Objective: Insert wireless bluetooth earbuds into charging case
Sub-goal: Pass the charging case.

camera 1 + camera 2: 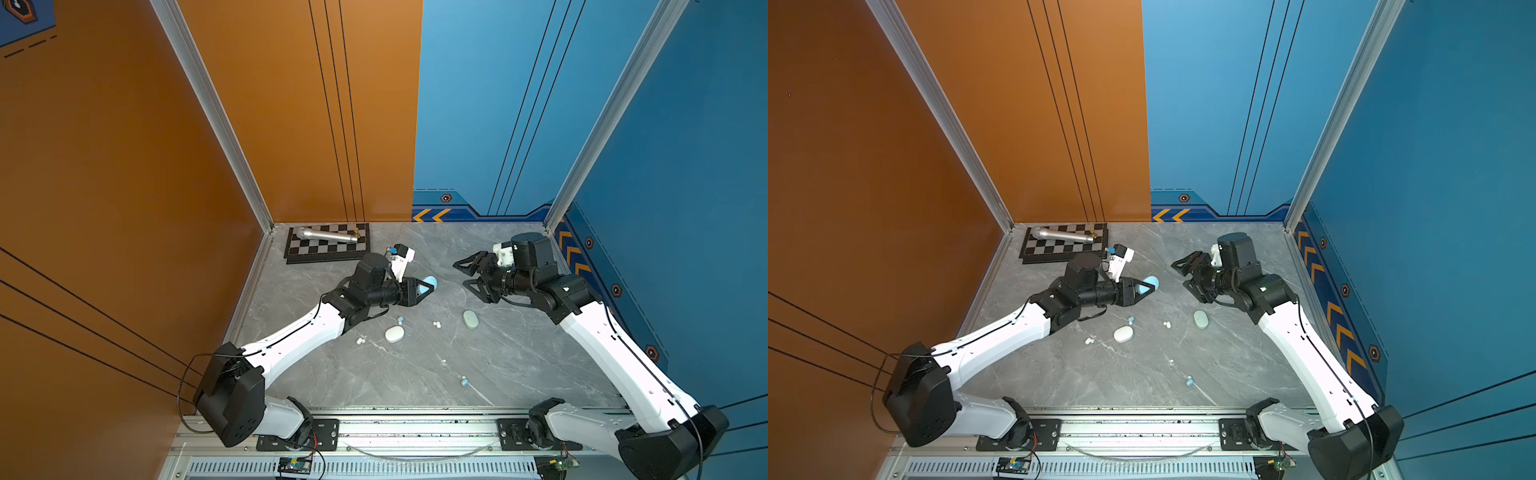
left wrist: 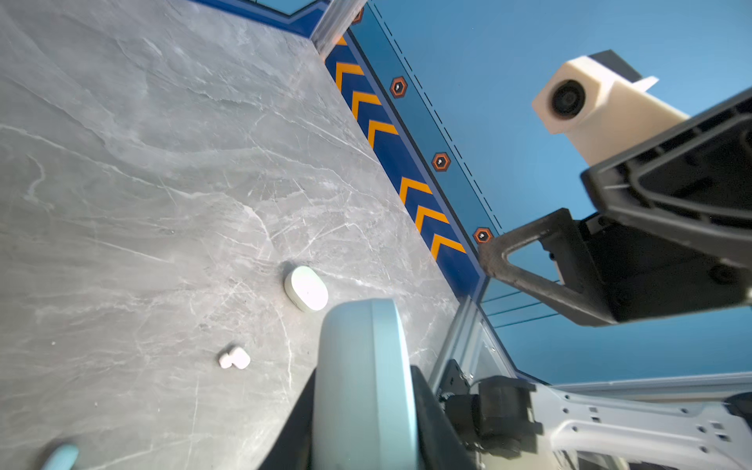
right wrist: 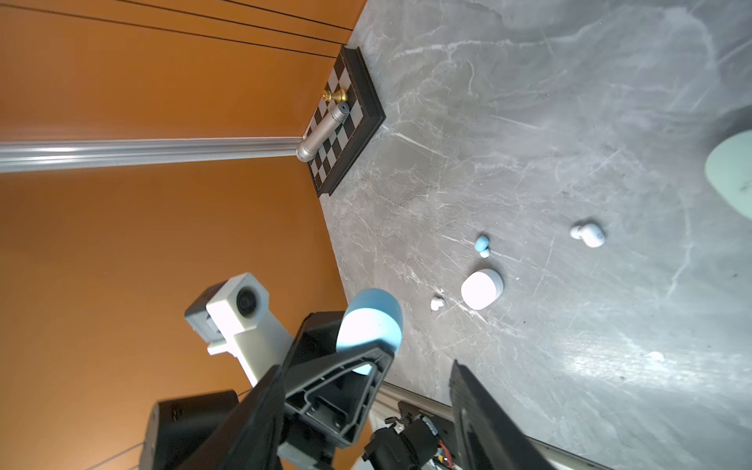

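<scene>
Much of the pale blue case [image 1: 432,282] is covered by the fingers of the left gripper [image 1: 427,288], so it cannot be told whether its lid is shut. The case is clamped there, clear of the tabletop [image 1: 519,365] and nearer its back edge. Its long axis runs out along the fingers toward the right edge. The earbuds [image 1: 400,320] are scattered across the tabletop's middle, too small for their pointing to be made out. The mint case [image 3: 732,175] is cut off in the right wrist view. The jaws of the right gripper [image 1: 460,274] are spread wide, and nothing is touched.
</scene>
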Controlling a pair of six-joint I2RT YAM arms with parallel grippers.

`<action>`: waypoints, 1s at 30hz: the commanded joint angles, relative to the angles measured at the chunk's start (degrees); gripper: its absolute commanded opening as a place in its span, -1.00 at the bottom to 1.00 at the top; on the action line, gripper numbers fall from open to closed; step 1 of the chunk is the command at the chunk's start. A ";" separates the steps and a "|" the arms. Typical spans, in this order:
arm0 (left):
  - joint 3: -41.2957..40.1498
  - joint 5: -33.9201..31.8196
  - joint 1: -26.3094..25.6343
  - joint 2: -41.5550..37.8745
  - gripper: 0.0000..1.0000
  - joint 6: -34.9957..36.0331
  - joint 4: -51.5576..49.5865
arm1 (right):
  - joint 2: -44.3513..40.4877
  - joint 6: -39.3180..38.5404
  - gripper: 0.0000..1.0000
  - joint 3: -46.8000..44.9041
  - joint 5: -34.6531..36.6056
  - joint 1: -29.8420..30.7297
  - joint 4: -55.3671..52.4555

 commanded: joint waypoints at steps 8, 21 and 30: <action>3.53 30.13 3.46 4.01 -0.77 -3.25 -15.71 | 0.24 -37.27 0.37 1.47 -4.73 1.95 -12.89; 1.32 33.32 4.40 2.32 -0.78 -4.48 -15.74 | -6.58 -70.77 0.38 -2.81 13.45 22.86 -11.20; 0.71 9.21 2.83 -6.37 -0.73 9.82 -17.99 | -4.56 -37.71 0.31 1.38 27.54 20.19 -10.57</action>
